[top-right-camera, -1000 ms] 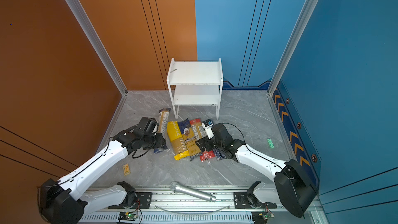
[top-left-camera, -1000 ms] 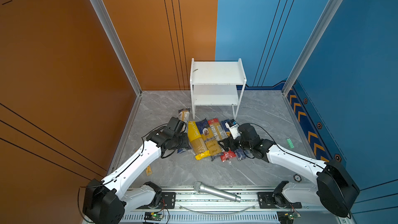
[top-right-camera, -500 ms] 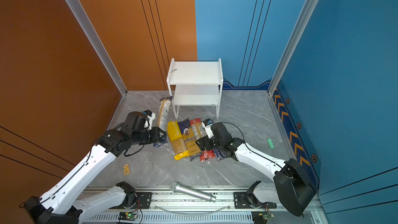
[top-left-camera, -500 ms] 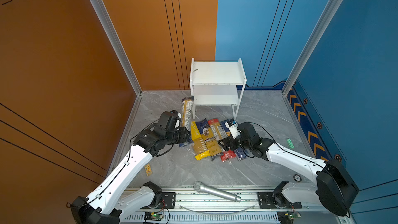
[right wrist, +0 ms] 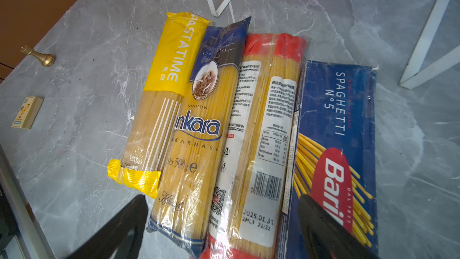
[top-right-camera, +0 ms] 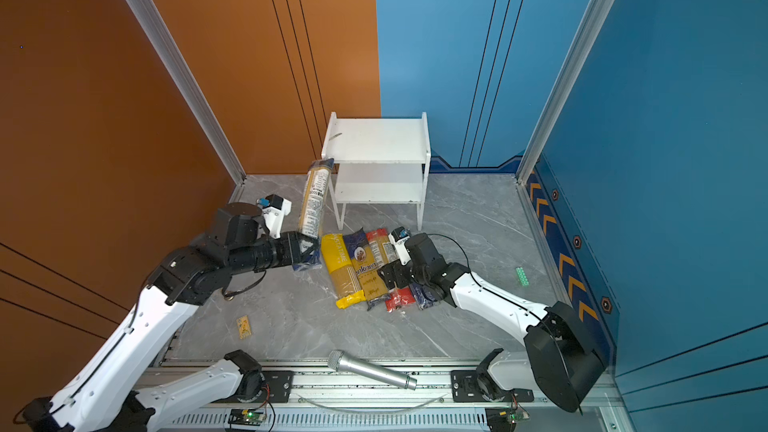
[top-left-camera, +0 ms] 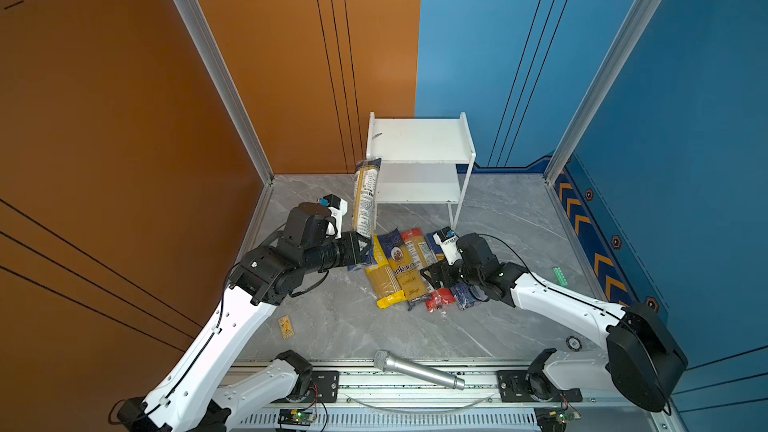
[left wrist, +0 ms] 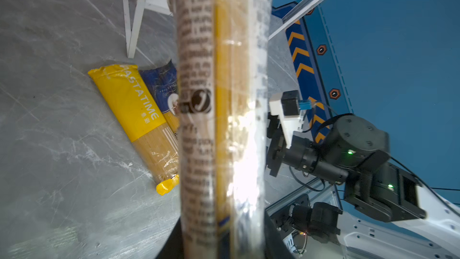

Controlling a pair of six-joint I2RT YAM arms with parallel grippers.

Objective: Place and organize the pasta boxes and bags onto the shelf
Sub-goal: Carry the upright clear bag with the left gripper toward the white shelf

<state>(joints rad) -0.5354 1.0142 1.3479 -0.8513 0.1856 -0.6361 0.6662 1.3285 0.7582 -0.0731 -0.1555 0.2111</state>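
lying nearest you: the silver microphone (top-left-camera: 417, 375) rests across the front rail, well apart from the packs and not part of your job.
right end effector (right wrist: 219, 231): jaws wide and empty, low over the near ends of the ankara pack (right wrist: 199, 125) and the red-ended pack (right wrist: 263, 120), with one jaw above the barilla box (right wrist: 336, 120).
risk there: close from here and you will likely pinch two packs at once, or drag a neighbour along.
row on the worktop (top-left-camera: 332, 326): four packs lie side by side, touching; the ankara pack laps over the edge of the yellow pack (right wrist: 171, 71).
readable: "pastatime"; "nuh'un ankara", "spaghetti"; a chinese back label, a barcode and the stamp "2025.01.31"; "spaghetti n°5", "dal 1877", with the brand word cut to "bari".
left end effector (top-left-camera: 356, 249): clamped narrow on the dark-blue lower end of the clear pack (top-left-camera: 365, 197), which stands near upright; its print is too blurred to read.
risk here: you hold a long pack by one end, so it may sag or slip. its top sits just beside the front corner of the shelf (top-left-camera: 419, 141) and could snag the frame and shove the rack.
shelf: farthest back; no pack on either board yet.
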